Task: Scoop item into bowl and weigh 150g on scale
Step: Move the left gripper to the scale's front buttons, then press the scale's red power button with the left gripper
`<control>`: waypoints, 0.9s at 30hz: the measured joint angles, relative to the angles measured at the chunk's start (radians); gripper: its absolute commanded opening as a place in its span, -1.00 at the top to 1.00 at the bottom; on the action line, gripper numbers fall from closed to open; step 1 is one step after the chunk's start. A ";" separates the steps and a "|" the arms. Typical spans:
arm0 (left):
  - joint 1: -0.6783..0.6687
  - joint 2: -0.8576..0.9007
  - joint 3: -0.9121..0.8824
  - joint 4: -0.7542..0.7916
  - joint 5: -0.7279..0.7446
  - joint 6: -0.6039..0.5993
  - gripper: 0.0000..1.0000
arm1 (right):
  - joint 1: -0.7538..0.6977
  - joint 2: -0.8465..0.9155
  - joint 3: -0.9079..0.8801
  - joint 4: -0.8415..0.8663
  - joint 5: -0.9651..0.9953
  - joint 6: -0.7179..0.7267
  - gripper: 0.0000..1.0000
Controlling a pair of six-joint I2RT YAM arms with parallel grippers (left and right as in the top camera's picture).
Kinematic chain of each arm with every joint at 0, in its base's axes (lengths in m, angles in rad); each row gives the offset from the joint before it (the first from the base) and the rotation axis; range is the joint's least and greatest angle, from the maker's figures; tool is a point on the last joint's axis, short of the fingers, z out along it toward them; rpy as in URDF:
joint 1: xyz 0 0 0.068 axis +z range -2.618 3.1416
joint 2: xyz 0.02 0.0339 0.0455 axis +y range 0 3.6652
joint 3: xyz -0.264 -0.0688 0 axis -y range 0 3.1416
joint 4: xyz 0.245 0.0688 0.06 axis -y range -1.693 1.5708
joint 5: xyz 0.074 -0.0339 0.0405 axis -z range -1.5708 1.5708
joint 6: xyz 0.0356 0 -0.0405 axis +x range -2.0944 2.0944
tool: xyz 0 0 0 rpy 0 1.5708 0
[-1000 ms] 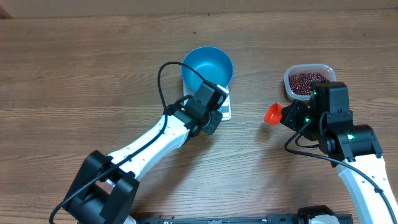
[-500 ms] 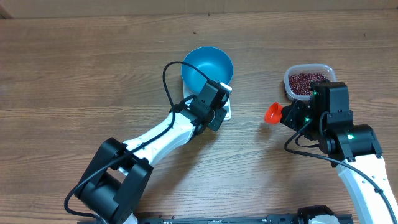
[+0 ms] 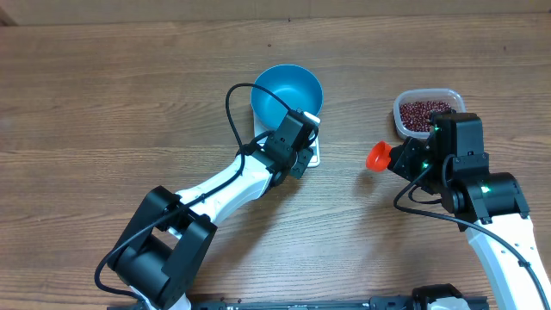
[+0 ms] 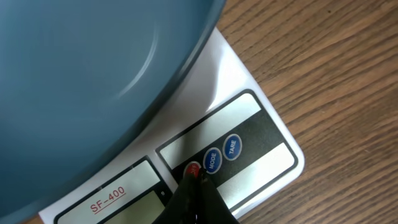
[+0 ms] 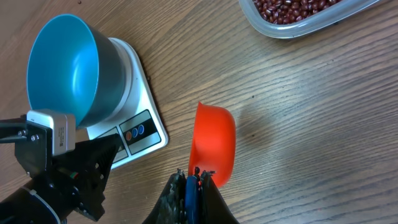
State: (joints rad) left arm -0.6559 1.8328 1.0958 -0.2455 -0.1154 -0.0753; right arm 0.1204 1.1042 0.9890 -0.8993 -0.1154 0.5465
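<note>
The blue bowl (image 3: pixel 288 92) stands on the white scale (image 3: pixel 313 158), with nothing visible inside it. My left gripper (image 4: pixel 195 172) is shut, and its tip rests on the red button of the scale's panel (image 4: pixel 273 155), beside the blue MODE and TARE buttons. My right gripper (image 5: pixel 194 175) is shut on the blue handle of the orange-red scoop (image 5: pixel 213 143), which hangs over bare table right of the scale. The dark red beans (image 3: pixel 422 112) lie in a clear tub just behind the right arm.
The clear tub (image 5: pixel 292 25) sits at the right, close to the right wrist. The left arm (image 3: pixel 224 185) stretches diagonally from the front left to the scale. Wood table (image 3: pixel 103 103) extends to the left and to the back.
The left gripper has come down onto the scale's button panel. The right arm and the scoop have not moved.
</note>
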 measured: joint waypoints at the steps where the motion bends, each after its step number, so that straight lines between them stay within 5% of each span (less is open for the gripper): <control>1: 0.000 0.000 0.000 0.000 -0.002 0.000 0.91 | 0.000 0.000 0.000 0.000 0.000 0.000 0.92; 27: 0.000 0.025 -0.016 0.030 -0.028 0.000 0.92 | 0.000 0.000 0.000 0.000 0.000 0.000 0.92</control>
State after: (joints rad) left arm -0.6559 1.8576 1.0794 -0.2157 -0.1436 -0.0750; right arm 0.1204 1.1042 0.9890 -0.8989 -0.1158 0.5461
